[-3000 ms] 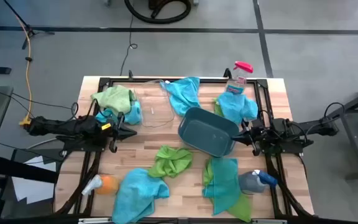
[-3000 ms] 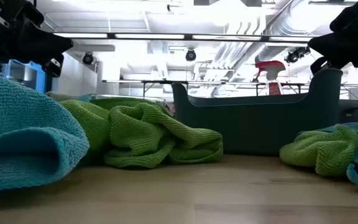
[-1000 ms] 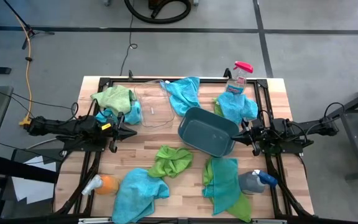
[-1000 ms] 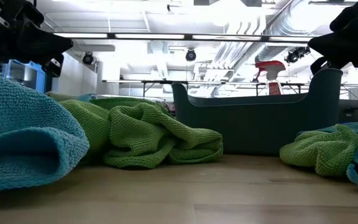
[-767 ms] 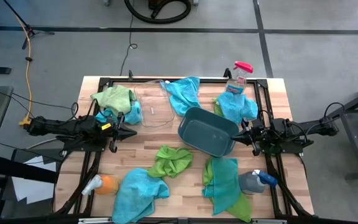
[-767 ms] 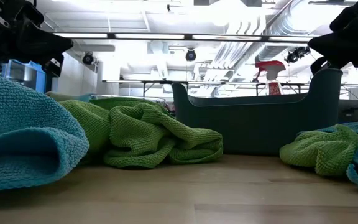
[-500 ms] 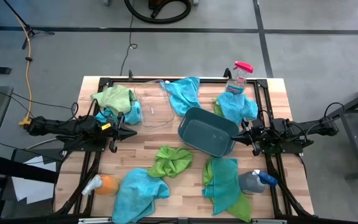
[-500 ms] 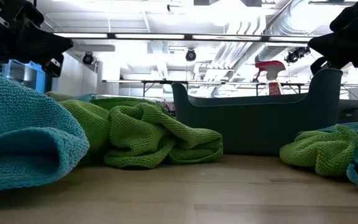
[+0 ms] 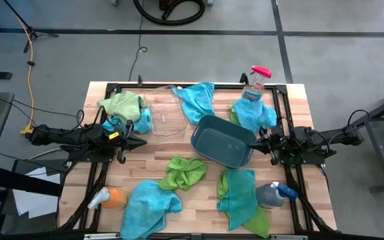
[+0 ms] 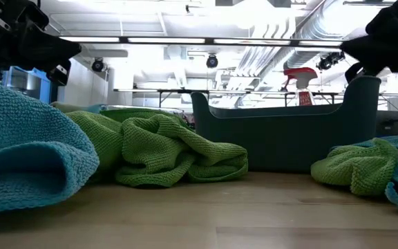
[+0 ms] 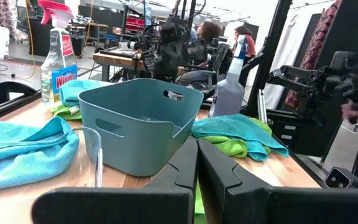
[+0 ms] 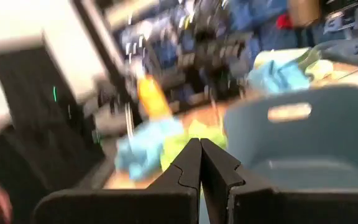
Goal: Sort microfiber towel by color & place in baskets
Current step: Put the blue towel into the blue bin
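While no towel is yet gripped, both tubs sit empty mid-table: teal tub [image 9: 223,141] central, clear tub [image 9: 163,115] just behind-left of it. Left gripper [image 9: 143,141] and right gripper [image 9: 255,142], pinched closed on nothing, flank the teal tub, the left still parked, the right just starting to move. Green towel [image 9: 185,171] nearest in front.

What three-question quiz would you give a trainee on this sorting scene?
1. True or false: the teal basket already holds a towel.
2. Which colour is the towel lying just in front of the teal basket: A green, B blue, C white?
3. Fill in: both the left tool and the right tool are ____.

Key
1. False; it looks empty in the high and left wrist views.
2. A.
3. Shut, holding nothing.
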{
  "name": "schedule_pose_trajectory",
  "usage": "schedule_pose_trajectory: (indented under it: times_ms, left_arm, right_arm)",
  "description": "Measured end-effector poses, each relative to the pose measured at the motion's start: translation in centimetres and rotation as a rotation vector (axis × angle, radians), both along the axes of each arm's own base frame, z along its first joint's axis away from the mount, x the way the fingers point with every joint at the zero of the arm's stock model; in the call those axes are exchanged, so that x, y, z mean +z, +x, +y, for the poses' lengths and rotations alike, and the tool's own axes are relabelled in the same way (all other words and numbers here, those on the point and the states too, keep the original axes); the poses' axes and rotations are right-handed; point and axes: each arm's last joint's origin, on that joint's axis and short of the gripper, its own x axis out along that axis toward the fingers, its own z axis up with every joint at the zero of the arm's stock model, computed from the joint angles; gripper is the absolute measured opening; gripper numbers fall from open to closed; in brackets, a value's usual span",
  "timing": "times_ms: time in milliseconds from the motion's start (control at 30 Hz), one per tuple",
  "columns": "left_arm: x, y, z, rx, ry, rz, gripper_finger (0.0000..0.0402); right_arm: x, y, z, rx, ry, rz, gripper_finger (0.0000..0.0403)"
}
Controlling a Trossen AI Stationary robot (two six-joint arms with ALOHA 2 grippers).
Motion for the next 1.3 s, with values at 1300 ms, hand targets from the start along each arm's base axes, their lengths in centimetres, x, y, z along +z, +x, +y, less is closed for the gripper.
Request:
schedule_pose_trajectory:
  times_ms: [1300]
  left_arm:
    - [0.0, 0.0, 0.0, 0.0, 0.0, -0.001, 0.0]
  right_arm:
    - [14.6, 21.7, -9.5, -0.77, 0.236, 0.367, 0.0062]
